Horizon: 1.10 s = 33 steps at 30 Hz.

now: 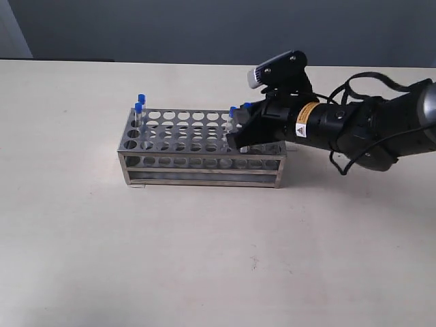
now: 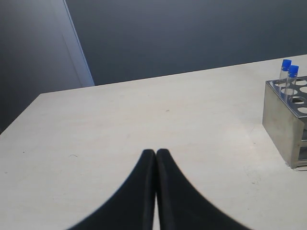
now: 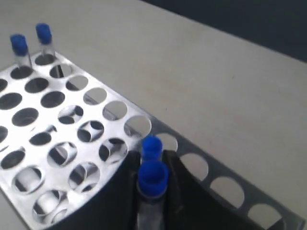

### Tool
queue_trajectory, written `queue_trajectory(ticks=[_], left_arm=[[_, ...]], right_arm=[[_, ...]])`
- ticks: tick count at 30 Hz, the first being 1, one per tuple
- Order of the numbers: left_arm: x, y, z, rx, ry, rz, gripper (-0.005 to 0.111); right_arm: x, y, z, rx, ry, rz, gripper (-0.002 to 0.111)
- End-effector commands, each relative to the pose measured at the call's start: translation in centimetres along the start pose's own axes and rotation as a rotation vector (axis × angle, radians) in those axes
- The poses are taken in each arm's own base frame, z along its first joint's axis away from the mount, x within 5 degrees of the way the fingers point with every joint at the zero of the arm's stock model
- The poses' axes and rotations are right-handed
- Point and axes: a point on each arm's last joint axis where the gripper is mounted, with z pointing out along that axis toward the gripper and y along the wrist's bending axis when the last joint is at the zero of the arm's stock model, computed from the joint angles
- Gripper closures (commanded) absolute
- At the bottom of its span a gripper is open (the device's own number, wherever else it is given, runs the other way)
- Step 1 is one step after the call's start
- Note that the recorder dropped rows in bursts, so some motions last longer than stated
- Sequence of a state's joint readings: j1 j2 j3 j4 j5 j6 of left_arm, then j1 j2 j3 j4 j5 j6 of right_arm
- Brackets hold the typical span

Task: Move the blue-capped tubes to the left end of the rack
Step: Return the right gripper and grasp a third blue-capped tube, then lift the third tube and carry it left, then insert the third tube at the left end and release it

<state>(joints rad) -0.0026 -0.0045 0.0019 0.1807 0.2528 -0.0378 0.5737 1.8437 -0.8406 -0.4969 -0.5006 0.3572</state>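
Blue-capped tubes (image 1: 139, 105): two sit at the rack's (image 1: 197, 160) 9 o'clock end. The right gripper (image 3: 152, 165) pinches a third tube (image 3: 152, 178), so I'd lift straight up next. The left gripper (image 2: 156, 158) is closed, empty.

Pale beige tabletop (image 1: 136, 259) across most of the frame, evenly lit. Dark grey-blue wall (image 1: 204, 27) along the top; lighter grey panel (image 1: 10, 34) at upper left.

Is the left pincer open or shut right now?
Shut. In the left wrist view the left pincer has its fingers pressed together, nothing between them.
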Motion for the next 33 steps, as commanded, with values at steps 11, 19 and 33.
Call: queue_trajectory(ticks=[11,19,33], left_arm=[[-0.2,0.0,0.0,0.008,-0.012,-0.003,0.106],[-0.2,0.0,0.0,0.008,-0.012,-0.003,0.106],[-0.2,0.0,0.0,0.008,-0.012,-0.003,0.106]], right_arm=[[-7.8,3.4,-3.5,-0.094,-0.308,-0.111,0.108],[-9.3,7.7,1.5,-0.205,-0.319,-0.152,0.108],[-7.4,11.4,7.0,-0.279,-0.223,-0.183,0.108]])
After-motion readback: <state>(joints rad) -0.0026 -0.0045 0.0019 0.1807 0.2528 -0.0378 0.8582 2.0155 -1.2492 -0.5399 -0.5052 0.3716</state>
